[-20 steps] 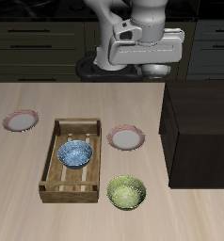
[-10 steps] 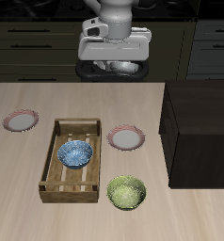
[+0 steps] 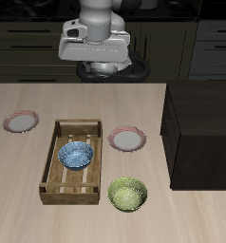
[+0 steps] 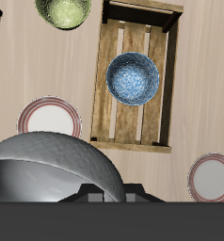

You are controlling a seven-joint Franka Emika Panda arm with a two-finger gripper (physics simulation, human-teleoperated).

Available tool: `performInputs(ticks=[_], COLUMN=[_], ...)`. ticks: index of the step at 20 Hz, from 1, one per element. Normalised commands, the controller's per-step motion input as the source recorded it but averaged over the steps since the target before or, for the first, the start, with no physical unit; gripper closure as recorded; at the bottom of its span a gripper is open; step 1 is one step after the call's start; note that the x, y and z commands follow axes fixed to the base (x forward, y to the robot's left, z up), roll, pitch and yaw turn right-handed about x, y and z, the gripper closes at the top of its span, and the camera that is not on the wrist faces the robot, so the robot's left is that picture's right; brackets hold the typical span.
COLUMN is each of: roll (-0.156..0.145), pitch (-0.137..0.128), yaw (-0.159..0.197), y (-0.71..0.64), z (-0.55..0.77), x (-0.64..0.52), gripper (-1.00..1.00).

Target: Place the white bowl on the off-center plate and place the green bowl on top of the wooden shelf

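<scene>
Only the arm and the white bowl it holds differ from a second ago. The gripper [image 3: 103, 66], with its pale housing, now hangs high above the back of the counter [image 3: 20, 180], over the stretch behind the pale slatted tray [image 3: 74, 161]. A second ago it hung nearer the wooden shelf [image 3: 202, 128], and half a second ago it was partway between the two spots. It has travelled sideways along the back edge at much the same height, away from the shelf.

Even, bright simulator light; soft faint shadows; sharp renders, no glare.
</scene>
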Motion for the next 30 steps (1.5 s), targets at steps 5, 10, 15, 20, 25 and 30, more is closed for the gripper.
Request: performInputs(ticks=[5, 10, 15, 20, 25, 30], roll=[-0.056, -0.041, -0.050, -0.061, -0.033, -0.018], pitch=[-0.013, 0.001, -0.008, -0.004, 0.012, 0.007], yaw=[0.007, -0.002, -0.021, -0.021, -0.018, -0.025], y=[-0.60, -0.38, -0.52, -0.57, -0.38, -0.35], z=[-0.07, -0.08, -0.03, -0.08, -0.16, -0.06], x=[-0.18, -0.10, -0.12, -0.14, -0.12, -0.17], gripper=[1.00, 1.00, 1.00, 1.00, 1.00, 1.00])
